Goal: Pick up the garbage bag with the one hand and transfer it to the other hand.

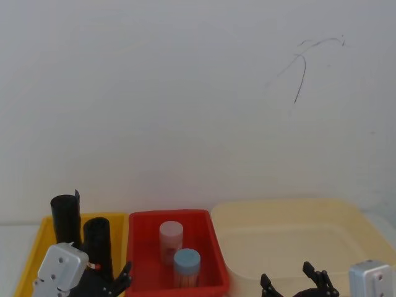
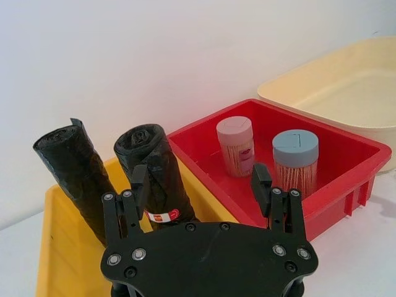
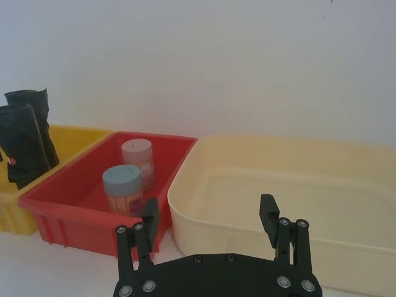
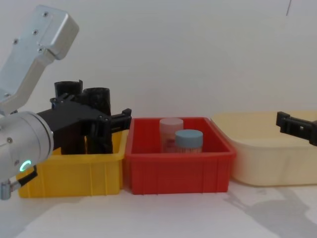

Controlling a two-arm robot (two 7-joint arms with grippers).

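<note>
We log garbage bag [image 2: 162, 173]: crinkled black plastic film, faint sheen | red bin [image 4: 178, 168]: smooth moulded plastic | left arm casing [image 4: 37, 47]: matt silver metal.

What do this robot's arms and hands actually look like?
The left arm is bulky silver metal: a boxy, rounded housing with small screws, then a round joint with a glowing green light. The right arm also shows a silver block. The left gripper and right gripper are black and flat-bodied, each with two slim fingers and shiny silver bolts.
</note>
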